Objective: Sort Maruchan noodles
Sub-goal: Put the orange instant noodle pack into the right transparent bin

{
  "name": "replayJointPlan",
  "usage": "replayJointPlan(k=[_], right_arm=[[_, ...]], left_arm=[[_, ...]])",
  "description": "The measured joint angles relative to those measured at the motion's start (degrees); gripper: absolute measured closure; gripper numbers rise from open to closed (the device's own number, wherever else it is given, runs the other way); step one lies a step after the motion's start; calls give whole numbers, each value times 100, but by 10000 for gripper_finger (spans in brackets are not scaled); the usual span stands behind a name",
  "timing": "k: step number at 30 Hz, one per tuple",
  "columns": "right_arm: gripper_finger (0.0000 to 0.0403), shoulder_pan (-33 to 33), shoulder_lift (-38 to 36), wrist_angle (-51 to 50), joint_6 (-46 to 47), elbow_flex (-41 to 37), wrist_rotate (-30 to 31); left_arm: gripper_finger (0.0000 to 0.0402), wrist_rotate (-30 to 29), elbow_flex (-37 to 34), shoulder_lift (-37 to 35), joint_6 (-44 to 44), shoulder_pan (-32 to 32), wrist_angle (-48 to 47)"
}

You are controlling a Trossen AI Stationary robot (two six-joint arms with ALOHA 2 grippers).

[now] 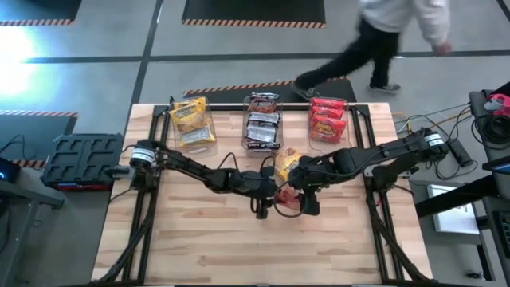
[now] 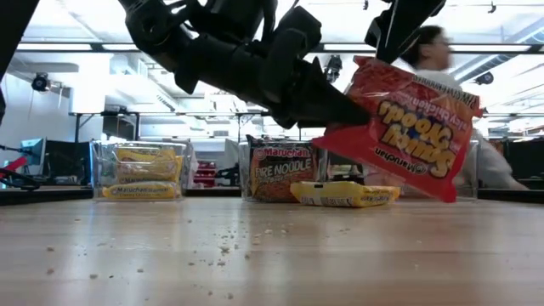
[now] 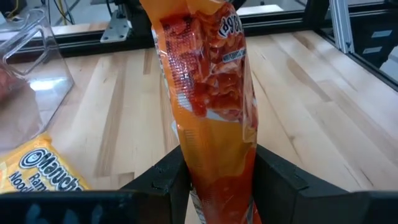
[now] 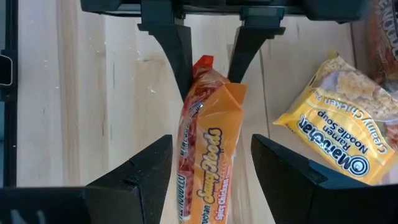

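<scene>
Red packet (image 2: 399, 136) lifted above wooden counter (image 1: 239, 239), pinched in left pincer (image 3: 217, 186); right pincer (image 4: 211, 180) spread wide around it. Yellow packet (image 4: 339, 124) lying nearby.

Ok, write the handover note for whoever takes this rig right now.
Left gripper: shut on the red packet, held above the table centre.
Right gripper: open, fingers either side of the same packet, not gripping.
Done: yellow bin, dark bin and red bin hold packets.
Left: bin the red packet, then the loose yellow packet on the table.
</scene>
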Motion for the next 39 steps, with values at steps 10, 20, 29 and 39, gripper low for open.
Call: replayJointPlan(k=[10, 20, 29, 39], right_arm=[[195, -2, 182, 110, 1, 0, -189], [195, -1, 212, 75, -22, 0, -180], [195, -1, 197, 60, -175, 182, -143], [195, 0, 232, 74, -219, 144, -143]], left_arm=[[277, -151, 4, 15, -9, 13, 237], [277, -2, 2, 18, 3, -27, 150], [277, 39, 2, 11, -14, -46, 76], [277, 7, 2, 11, 116, -45, 305]])
